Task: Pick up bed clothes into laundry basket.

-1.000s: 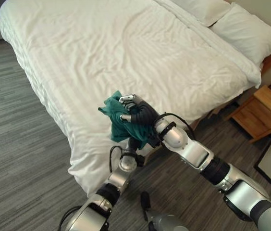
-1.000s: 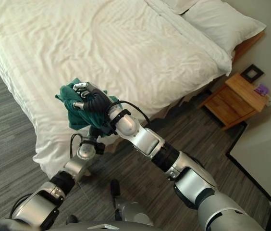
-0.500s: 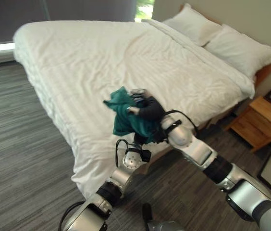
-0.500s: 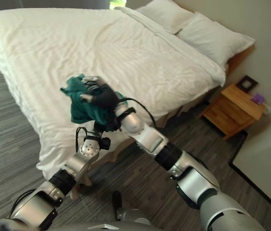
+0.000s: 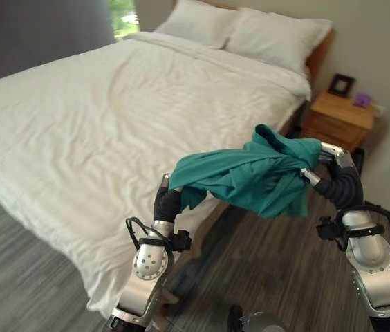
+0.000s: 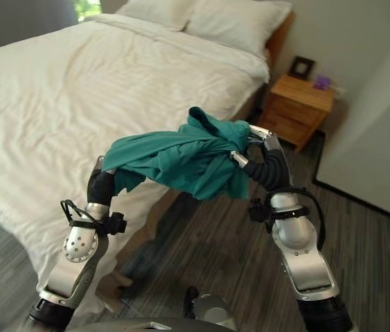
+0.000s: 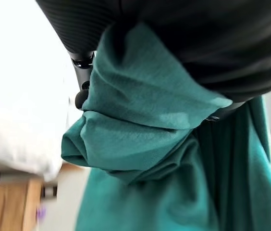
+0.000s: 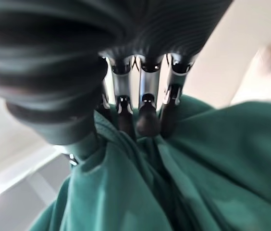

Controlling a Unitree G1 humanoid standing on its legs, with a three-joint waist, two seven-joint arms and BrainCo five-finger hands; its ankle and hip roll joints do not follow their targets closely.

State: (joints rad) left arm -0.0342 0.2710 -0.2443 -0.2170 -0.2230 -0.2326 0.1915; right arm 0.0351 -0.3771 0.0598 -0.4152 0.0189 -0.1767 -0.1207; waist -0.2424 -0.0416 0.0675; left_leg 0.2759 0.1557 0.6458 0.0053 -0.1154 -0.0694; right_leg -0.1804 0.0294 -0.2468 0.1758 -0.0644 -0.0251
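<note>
So here's the setup: the teal garment (image 5: 250,176) is up in the air, strung between both hands, well clear of the bed (image 5: 112,124) and hanging over the grey wood floor (image 5: 278,256) next to it.

The right hand (image 5: 337,173) has its fingers curled into one end of the cloth. The right wrist view makes that pretty plain, with the dark-tipped fingers (image 8: 145,113) digging straight into the bunched folds. The left hand (image 5: 169,202) sits under the other end. Cloth is draped right over it, and in the left wrist view the garment is wadded up against the dark ribbed cover, but I can't actually make out the fingers there, so I can't tell if it's clamped on or just propping the fabric up.

What matters for the next move is that the garment's long axis runs across the robot's front, from the left hand up to the right one, which is holding its end higher. Most of the bulk sags near the right hand, with a smaller tail dangling off the left side.

I'd say the right hand is the one really carrying it. There's no laundry basket anywhere I can spot, so which way this bundle needs to travel is anyone's guess. A wooden nightstand (image 5: 337,114) sits beyond the right hand, near the pillows (image 5: 278,38).
</note>
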